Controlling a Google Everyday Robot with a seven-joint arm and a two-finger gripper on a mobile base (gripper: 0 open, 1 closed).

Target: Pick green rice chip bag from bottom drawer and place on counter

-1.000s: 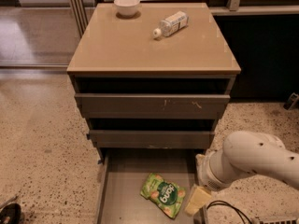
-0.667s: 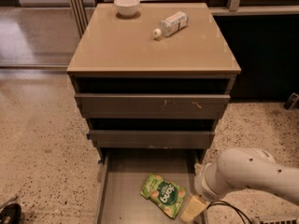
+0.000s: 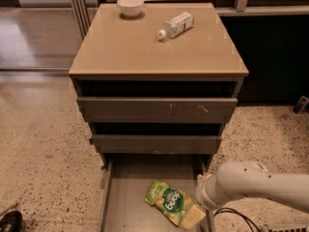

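The arm (image 3: 260, 185) had been lowered, below the worktop (image 3: 145, 47) and over the pulled-out bottom drawer (image 3: 129, 187). On the drawer's floor the green rice chip bag (image 3: 168, 201) was laid flat, with the pincer (image 3: 192, 216) set just beside it; its grip was open and empty.

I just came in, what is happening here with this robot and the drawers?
The robot arm is going for the green rice chip bag in the open bottom drawer. The bag lies flat on the drawer floor, not yet lifted. The pincer is low in the drawer, at the bag's right end. The counter above holds a white bowl and a plastic bottle lying on its side.
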